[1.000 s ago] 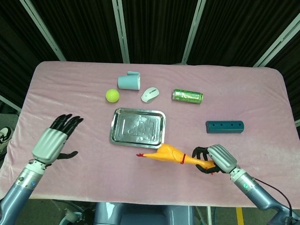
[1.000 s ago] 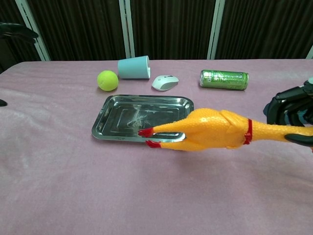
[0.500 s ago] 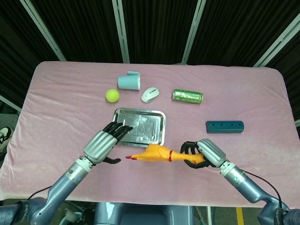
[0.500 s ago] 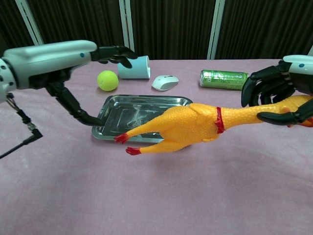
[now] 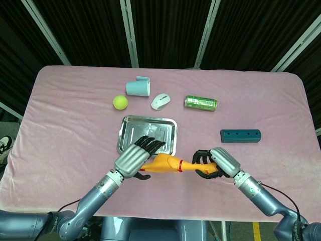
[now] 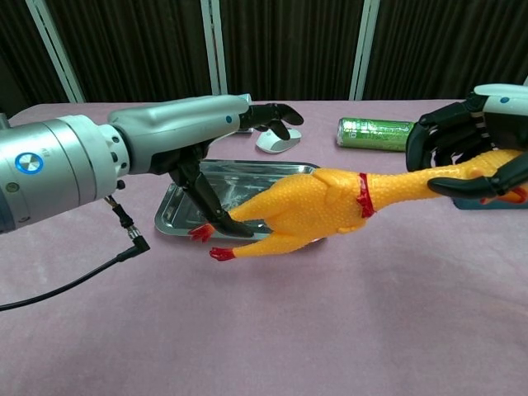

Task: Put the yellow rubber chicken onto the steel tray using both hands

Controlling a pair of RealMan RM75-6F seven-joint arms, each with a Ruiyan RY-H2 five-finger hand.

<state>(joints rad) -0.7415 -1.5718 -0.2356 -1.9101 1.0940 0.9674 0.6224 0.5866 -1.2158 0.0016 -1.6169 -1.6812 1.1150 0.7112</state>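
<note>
Pink cloth-covered table (image 5: 75, 125), dark slatted panels with pale metal struts behind.

Yellow rubber chicken (image 5: 168, 164) is lifted clear of the cloth, body near level, just in front of the steel tray's near edge. In the chest view its red feet (image 6: 206, 241) point toward the robot's left, and the red neck band (image 6: 364, 191) lies toward the right.

Right hand (image 5: 215, 163) grasps the chicken at the neck and head end, dark fingers (image 6: 439, 136) curled over the top, thumb below.

Left hand (image 5: 136, 156) sits at the feet end, palm down, fingers reaching out over the tray, beyond the chicken's legs. Chest view shows its thumb (image 6: 206, 202) reaching down against the leg area. Cannot tell whether it grips the bird or only touches it.

Steel tray (image 5: 129, 129) lies flat mid-table with nothing inside it.

Behind the tray, 4 items in a loose row:
- yellow-green ball (image 5: 120, 102)
- light blue cup (image 5: 138, 87) on its side
- white computer mouse (image 5: 160, 101)
- green can (image 5: 200, 103) on its side

Dark teal block (image 5: 240, 135) with a row of holes lies well to the right of the tray.
</note>
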